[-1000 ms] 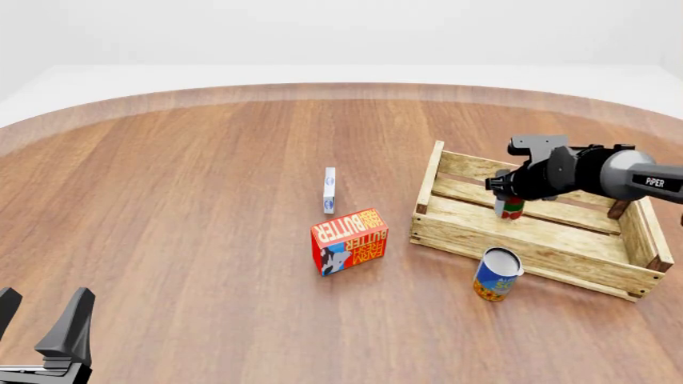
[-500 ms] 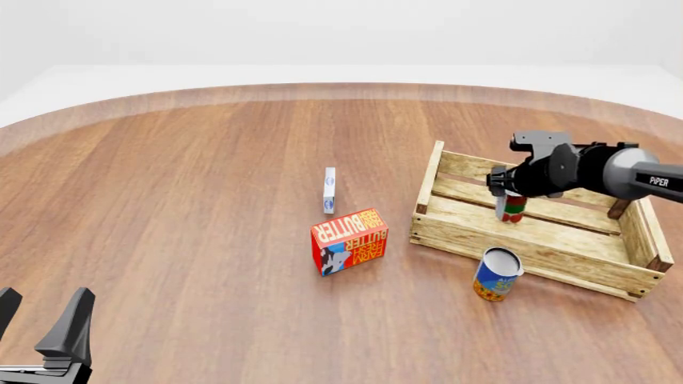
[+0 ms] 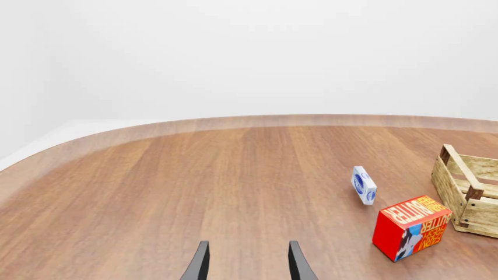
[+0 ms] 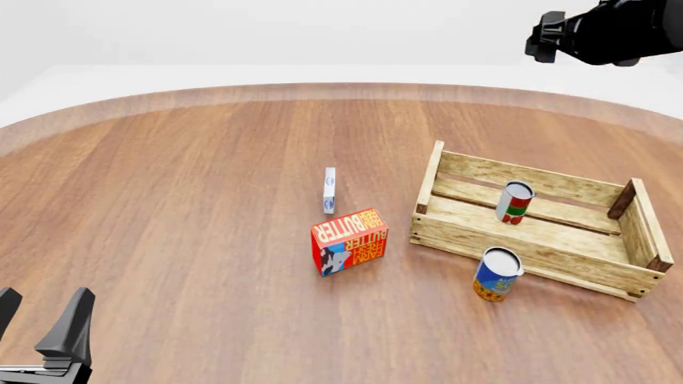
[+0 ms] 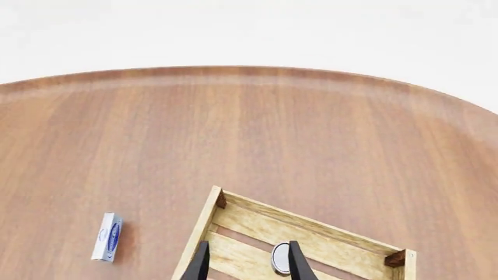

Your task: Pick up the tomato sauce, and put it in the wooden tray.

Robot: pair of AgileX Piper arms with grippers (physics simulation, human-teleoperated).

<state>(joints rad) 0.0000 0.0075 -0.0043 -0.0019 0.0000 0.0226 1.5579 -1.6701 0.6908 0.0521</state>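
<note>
Front view: the small cylindrical tomato sauce can (image 4: 514, 202) with silver-white top and red, white and green label is seen standing upright inside the large pale wooden-slat tray (image 4: 533, 238), near its middle, free of any pincer. The right pincer (image 5: 245, 262) is raised high at the two o'clock corner of this view; in the right wrist view its dark fingers (image 5: 199, 263) are parted, with nothing between them, above the tray. The left pincer (image 4: 37, 328) is held low at seven o'clock, its fingers apart and empty. On the brown wooden worktop (image 4: 192, 200), a blue-labelled can (image 4: 497, 274) stands just outside the tray's near wall. A red butter box (image 4: 349, 241) lies at the tray's nine o'clock, and a small blue-and-white carton (image 4: 329, 190) is seen beyond it.
</note>
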